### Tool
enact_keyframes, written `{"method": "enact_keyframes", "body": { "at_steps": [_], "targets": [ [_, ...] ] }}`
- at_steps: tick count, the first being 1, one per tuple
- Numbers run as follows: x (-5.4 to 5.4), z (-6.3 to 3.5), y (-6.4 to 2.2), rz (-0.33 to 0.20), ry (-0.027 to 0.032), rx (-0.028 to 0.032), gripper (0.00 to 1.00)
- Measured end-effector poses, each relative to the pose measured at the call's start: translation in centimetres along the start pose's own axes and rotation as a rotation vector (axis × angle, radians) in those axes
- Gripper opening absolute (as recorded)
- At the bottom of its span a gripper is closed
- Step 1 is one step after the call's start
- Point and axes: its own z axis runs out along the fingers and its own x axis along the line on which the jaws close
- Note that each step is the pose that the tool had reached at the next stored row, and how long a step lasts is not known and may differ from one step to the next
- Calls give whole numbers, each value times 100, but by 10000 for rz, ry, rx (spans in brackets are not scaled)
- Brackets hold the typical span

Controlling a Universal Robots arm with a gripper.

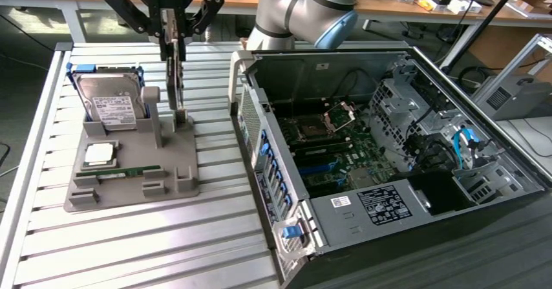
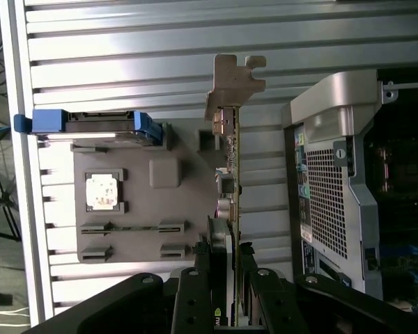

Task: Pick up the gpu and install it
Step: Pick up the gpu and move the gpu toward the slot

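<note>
Although it shows edge-on as a thin dark strip, the gpu (image 1: pixel 177 75) is plainly standing upright at the far side of the grey holder tray (image 1: pixel 129 185), at the exterior view's left of the open computer case (image 1: pixel 258 140). Its silvery bracket (image 2: pixel 233 83) sticks out at one end in the wrist view. The gripper (image 1: pixel 175 37) comes down from above, and its fingers are pressed onto the card's upper edge from both sides, pinching it. Whether the card's lower edge has cleared the holder's slot or is resting in it cannot be told.

On the same tray a hard drive (image 1: pixel 112 105) stands propped at the far left, with a square processor chip (image 1: pixel 99 153) and a narrow green memory stick (image 1: pixel 121 171) lying nearer. The tray and the case share a slatted metal table (image 1: pixel 129 250). Inside the case the motherboard (image 1: pixel 337 153) lies exposed.

This looks like the pick-up step, with the install not yet done. Seating the card would likely call for a straight lift clear of the holder, then careful alignment of the card's edge with a motherboard slot, bracket toward the case's rear panel.
</note>
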Motion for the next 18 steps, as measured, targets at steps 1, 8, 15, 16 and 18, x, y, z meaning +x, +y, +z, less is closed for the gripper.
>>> {"method": "enact_keyframes", "body": {
  "at_steps": [1, 8, 15, 16, 18],
  "targets": [
    [-3, 0, -7, 0, 0, 3, 27],
    [-37, 1, -19, 0, -4, 34, 27],
    [-120, 3, -15, -2, -6, 75, 27],
    [-131, 3, -14, -1, -6, 78, 27],
    [-155, 4, -12, -2, -7, 85, 27]
  ]
}}
